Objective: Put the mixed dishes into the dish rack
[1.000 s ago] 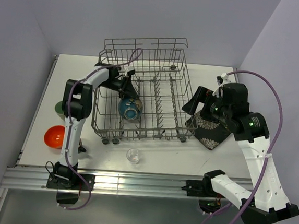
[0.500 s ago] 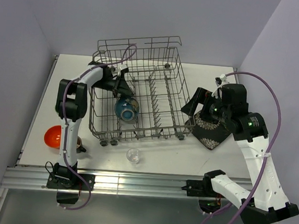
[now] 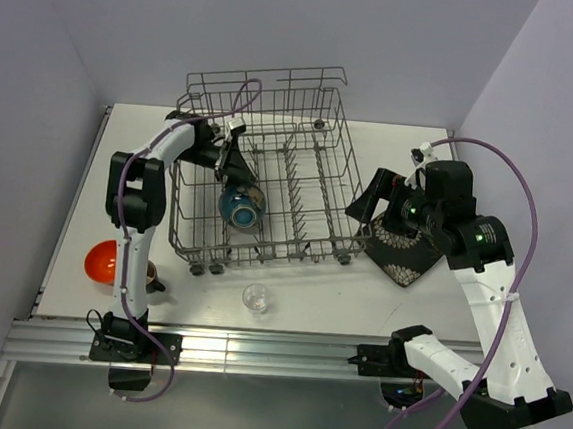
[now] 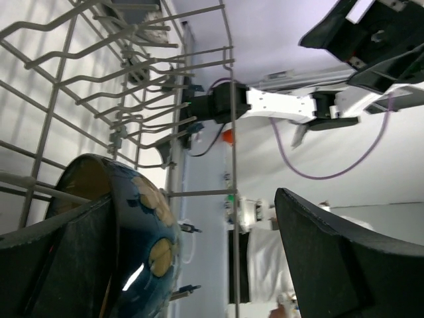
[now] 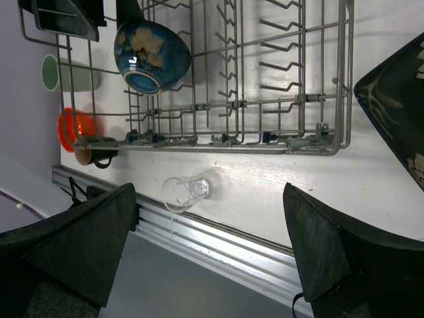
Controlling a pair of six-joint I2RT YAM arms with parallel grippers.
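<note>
Left gripper (image 3: 229,159) is down inside the rack (image 3: 286,247), at its left end. Its two fingers (image 4: 344,265) are wide apart. The blue bowl (image 3: 242,207) lies on its side in the rack, right by one finger. There is a gap between the bowl and the other finger, so nothing is pinched. The bowl's round foot faces the near side of the table (image 3: 320,288).

The right gripper (image 3: 370,204) hangs at the right end of the rack, over the rack-side edge of the plate (image 3: 408,257). Its fingers (image 5: 73,252) are wide apart too, and they hold nothing. The plate is on the table just beside the rack. It is black with pale flower patterns.

The glass (image 3: 255,295) is on the table in front of the rack, near it but not touching. The orange bowl (image 3: 102,261) sits on the table by the near left corner of the rack, outside it. The mug (image 5: 93,156) is just beside that bowl. The green cup (image 5: 66,73) is a bit farther back on the same side, also outside the rack.
</note>
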